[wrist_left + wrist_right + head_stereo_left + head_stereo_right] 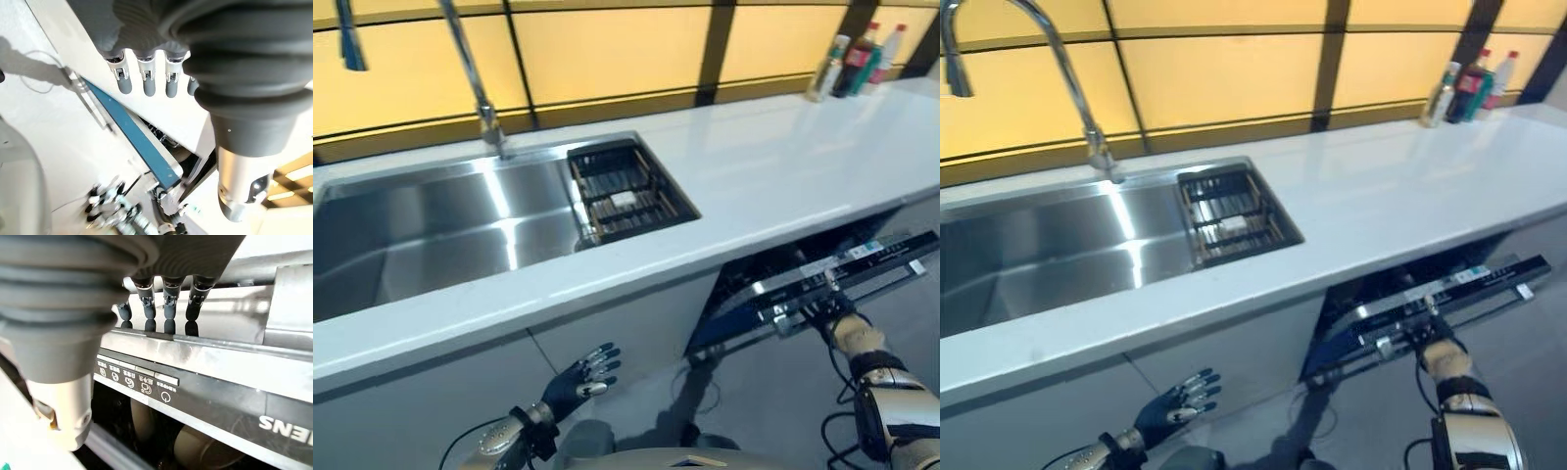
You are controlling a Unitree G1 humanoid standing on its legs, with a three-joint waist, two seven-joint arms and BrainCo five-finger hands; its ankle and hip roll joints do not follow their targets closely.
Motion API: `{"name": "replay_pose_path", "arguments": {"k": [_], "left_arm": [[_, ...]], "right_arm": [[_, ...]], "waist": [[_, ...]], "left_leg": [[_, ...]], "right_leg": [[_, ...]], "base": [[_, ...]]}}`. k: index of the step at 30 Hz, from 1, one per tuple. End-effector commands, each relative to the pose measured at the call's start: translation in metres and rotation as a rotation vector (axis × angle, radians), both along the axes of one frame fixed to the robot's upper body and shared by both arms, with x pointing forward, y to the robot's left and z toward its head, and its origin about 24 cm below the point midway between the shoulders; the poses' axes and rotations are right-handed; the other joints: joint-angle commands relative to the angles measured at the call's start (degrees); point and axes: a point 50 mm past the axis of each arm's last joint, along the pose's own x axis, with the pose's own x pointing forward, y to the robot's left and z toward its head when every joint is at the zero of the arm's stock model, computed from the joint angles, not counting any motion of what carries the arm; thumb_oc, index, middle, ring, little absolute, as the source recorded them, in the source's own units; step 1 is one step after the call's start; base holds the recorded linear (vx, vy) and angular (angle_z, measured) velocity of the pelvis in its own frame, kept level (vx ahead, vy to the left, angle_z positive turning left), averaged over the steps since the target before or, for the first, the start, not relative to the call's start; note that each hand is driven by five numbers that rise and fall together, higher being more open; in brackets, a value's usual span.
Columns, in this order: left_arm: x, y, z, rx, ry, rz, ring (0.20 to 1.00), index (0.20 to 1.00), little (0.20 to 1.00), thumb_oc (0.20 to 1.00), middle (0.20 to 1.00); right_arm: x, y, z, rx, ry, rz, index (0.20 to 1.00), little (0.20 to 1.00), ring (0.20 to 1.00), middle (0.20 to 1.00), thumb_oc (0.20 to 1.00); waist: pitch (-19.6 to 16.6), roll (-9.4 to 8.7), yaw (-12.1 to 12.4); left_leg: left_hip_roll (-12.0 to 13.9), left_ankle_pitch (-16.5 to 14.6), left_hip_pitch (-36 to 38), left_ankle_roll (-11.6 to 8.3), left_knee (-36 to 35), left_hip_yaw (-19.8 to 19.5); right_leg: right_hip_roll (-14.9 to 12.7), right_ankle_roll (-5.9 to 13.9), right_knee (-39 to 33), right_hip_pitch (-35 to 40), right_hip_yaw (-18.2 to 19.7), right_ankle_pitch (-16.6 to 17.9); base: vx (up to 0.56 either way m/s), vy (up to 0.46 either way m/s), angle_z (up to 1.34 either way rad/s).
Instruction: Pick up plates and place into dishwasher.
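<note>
1. Right hand (829, 315) sits at the top edge of the dishwasher door (862, 266); in its wrist view the fingers (168, 301) rest straight against the door. Likely pushing to swing the door shut.
2. The door is partly open, tilted out from under the counter (773, 176). Plates can't go in with it this far up.
3. Left hand (579, 377) hangs low before the cabinet front, fingers relaxed and spread, holding nothing. Probably just kept clear.
4. No plates visible. Sink (431, 230) looks bare; dark rack (625, 191) at its right end holds one small pale item, unidentifiable.
5. Bottles (857, 64) stand at the counter's far right corner.
</note>
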Motion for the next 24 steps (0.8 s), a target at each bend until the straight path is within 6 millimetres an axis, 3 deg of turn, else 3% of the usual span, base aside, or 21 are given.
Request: {"name": "replay_pose_path", "arguments": {"k": [1,5,18,24], "left_arm": [[0.014,-0.008,0.015,-0.027,-0.096,-0.022,1.000,1.000,1.000,1.000,1.000],[0.013,-0.007,0.014,-0.036,-0.101,-0.026,1.000,1.000,1.000,1.000,1.000],[0.019,-0.008,0.020,-0.043,-0.141,0.001,1.000,1.000,1.000,1.000,1.000],[0.027,-0.001,0.029,-0.033,-0.191,0.046,1.000,1.000,1.000,1.000,1.000]], "right_arm": [[0.071,0.032,0.086,-0.046,-0.381,0.122,1.000,1.000,1.000,1.000,1.000],[0.071,0.026,0.092,-0.062,-0.396,0.108,1.000,1.000,1.000,1.000,1.000],[0.051,0.004,0.078,-0.085,-0.448,0.103,1.000,1.000,1.000,1.000,1.000],[0.044,-0.002,0.090,-0.274,-0.483,0.116,1.000,1.000,1.000,1.000,1.000]], "waist": [[0.90,-0.21,2.57],[-0.09,-0.57,2.62],[-1.70,-1.11,0.99],[-1.76,-1.29,-0.21]], "left_leg": [[1.19,-0.63,0.07,-0.77,-1.06,0.92],[1.31,-0.20,0.39,-0.72,-2.23,1.57],[1.33,0.64,1.34,-0.49,-5.04,3.33],[1.84,0.39,1.40,-0.38,-4.83,4.55]], "right_leg": [[-1.21,1.84,1.34,5.27,-0.78,-3.97],[-1.34,1.95,0.27,5.61,-1.07,-3.59],[-1.58,2.32,-2.75,5.27,-0.05,-1.49],[-1.37,2.00,-2.30,5.01,0.05,-1.96]], "base": [[0.01,0.035,0.17],[0.01,0.032,0.01],[0.00,0.008,-0.03],[0.00,0.000,0.00]]}}
